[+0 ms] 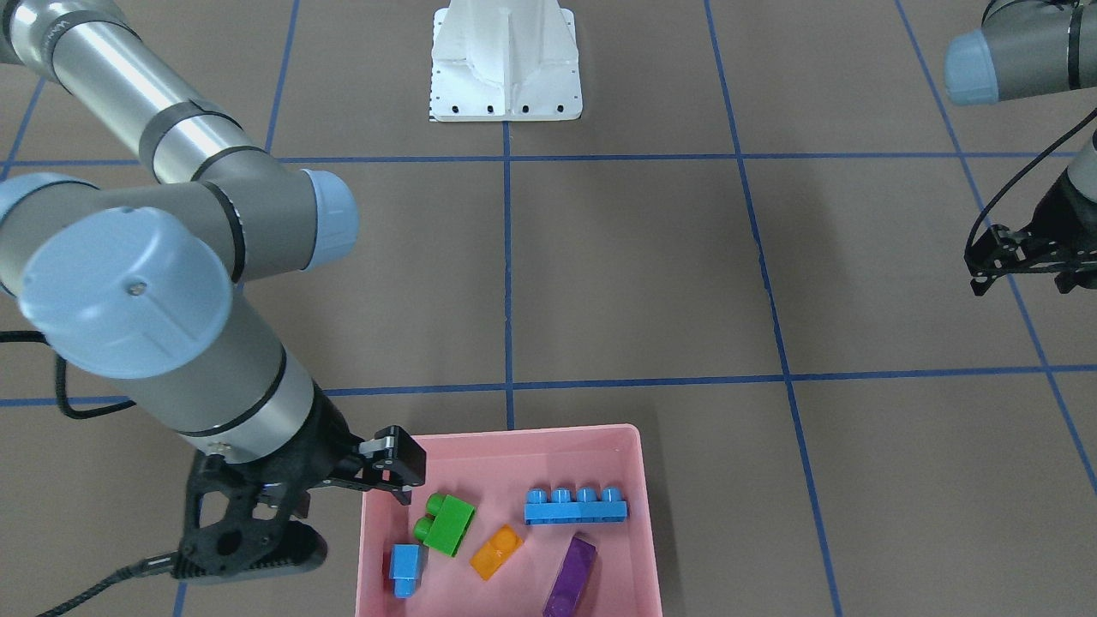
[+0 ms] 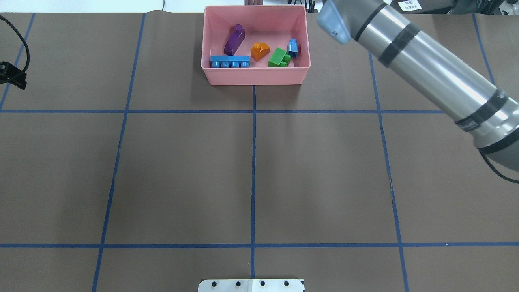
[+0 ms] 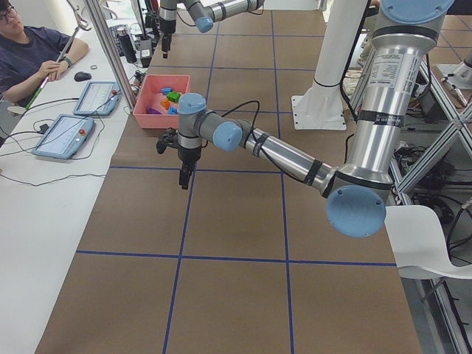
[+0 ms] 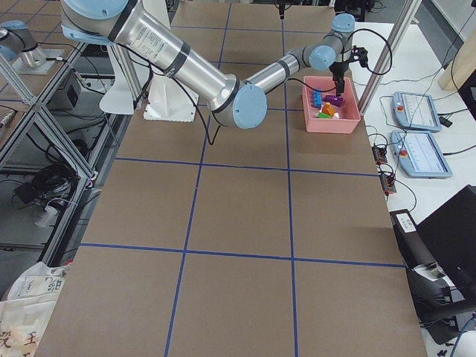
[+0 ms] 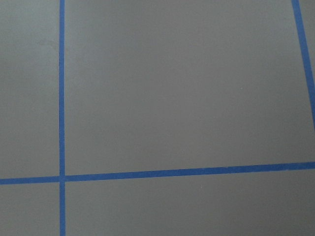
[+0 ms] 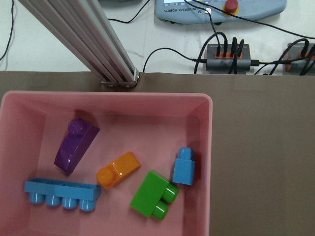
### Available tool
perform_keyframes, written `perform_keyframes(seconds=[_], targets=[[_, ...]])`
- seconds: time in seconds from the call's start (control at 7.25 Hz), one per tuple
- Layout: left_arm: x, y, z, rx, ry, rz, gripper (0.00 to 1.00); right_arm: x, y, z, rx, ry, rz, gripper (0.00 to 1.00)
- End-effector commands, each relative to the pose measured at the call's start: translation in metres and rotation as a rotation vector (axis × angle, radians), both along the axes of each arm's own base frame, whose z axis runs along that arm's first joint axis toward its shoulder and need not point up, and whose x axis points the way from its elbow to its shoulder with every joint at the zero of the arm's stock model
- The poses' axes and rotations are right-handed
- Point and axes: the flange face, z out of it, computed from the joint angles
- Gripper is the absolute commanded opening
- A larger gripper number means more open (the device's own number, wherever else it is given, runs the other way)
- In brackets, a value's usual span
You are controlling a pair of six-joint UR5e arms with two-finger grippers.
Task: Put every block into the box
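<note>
Shallow pink plastic box point(image 6: 147, 130), sitting at the far edge of the brown table point(image 2: 251, 182) and holding all five small studded plastic blocks point(image 6: 118, 169); right two-finger gripper point(image 1: 356, 514) hovering at its wall, jaws seemingly spread and empty, risking snagging that wall and spilling blocks on withdrawal; left two-finger gripper point(image 1: 1024, 274) idling well apart, jaw state impossible to tell

The shallow pink plastic tray point(image 1: 514, 437) sits on the brown, blue-taped table point(image 1: 643, 274) and holds five studded toy bricks. These are the two-stud green brick point(image 1: 446, 523), the small blue brick point(image 1: 405, 568), the orange brick point(image 1: 495, 551), the purple brick point(image 1: 572, 577) and the long four-stud blue brick point(image 1: 575, 506) (on its side, studs toward the white metal robot base point(image 1: 506, 64)). The right gripper point(image 1: 396, 476) hovers at the tray's corner beside the green brick. The left gripper point(image 1: 1024, 261) hangs well apart.
</note>
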Motion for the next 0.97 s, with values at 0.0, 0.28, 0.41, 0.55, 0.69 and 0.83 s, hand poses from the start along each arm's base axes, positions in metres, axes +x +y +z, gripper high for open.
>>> perform_keyframes(seconds=[0.0,0.28,0.41,0.55,0.69,0.83], targets=[[-0.056,-0.001,0.024,-0.012,0.035,0.02,1.0,0.134,0.069,0.093,0.023,0.049,-0.057,1.0],[-0.125,0.015,0.072,-0.033,0.074,0.025,1.0,0.228,0.146,0.216,0.086,0.132,-0.125,1.0],[-0.16,0.018,0.09,0.009,0.058,0.059,1.0,0.267,0.173,0.26,0.101,0.164,-0.155,1.0],[-0.191,0.02,0.118,0.033,0.035,0.102,1.0,0.292,0.194,0.301,0.076,0.16,-0.183,1.0],[-0.201,0.031,0.14,0.047,0.024,0.155,1.0,0.311,0.212,0.334,0.013,0.175,-0.159,1.0],[-0.209,0.059,0.167,0.006,0.025,0.147,1.0,0.327,0.23,0.367,-0.037,0.218,-0.142,1.0]])
